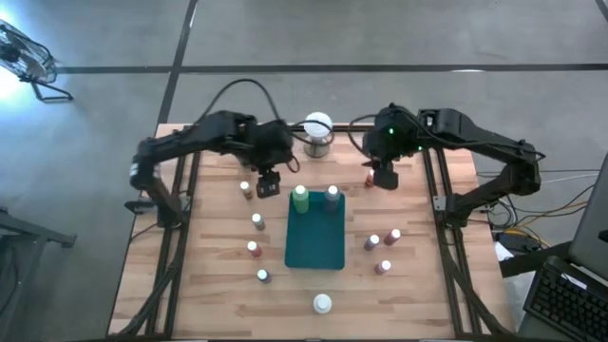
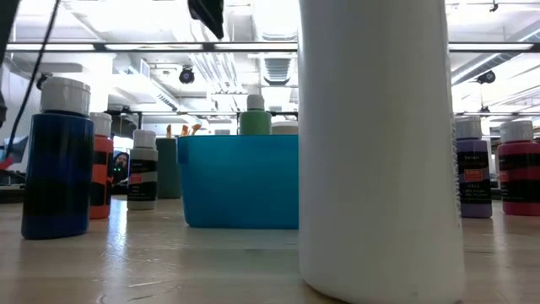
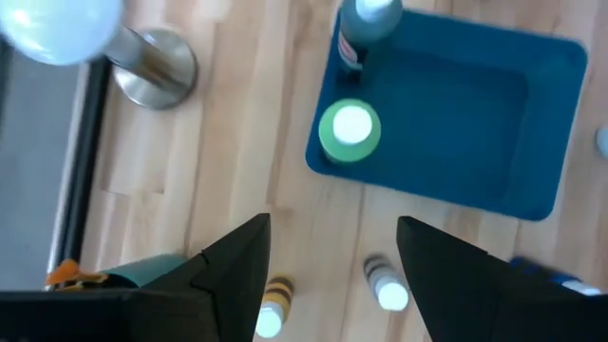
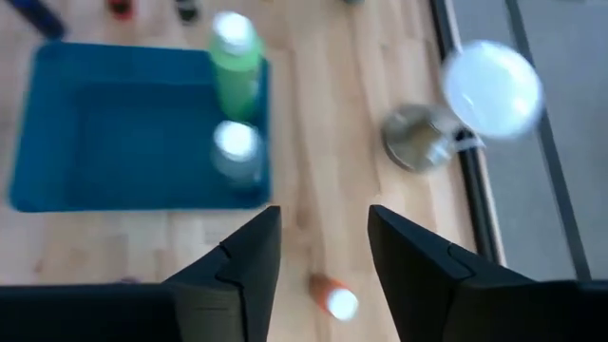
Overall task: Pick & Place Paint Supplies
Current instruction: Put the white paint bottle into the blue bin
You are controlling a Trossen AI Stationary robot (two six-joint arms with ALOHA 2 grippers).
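A green bottle [image 1: 300,198] and a grey bottle [image 1: 332,195] stand upright at the far end of the teal tray [image 1: 315,249]. Several small white-capped bottles stand on the table on both sides of the tray, among them a red one [image 1: 254,249] and a purple one [image 1: 372,243]. My left gripper [image 1: 269,182] hangs open above the table left of the tray, with nothing between its fingers [image 3: 237,275]. My right gripper [image 1: 385,177] hangs open right of the tray, above a small orange bottle [image 4: 332,297]; its fingers [image 4: 249,256] hold nothing.
A white ball on a metal base [image 1: 318,133] stands at the far edge between the two arms. A white bottle [image 1: 323,304] stands near the front edge and fills the low view [image 2: 375,143]. Brush tips [image 2: 182,131] show behind the tray in the low view.
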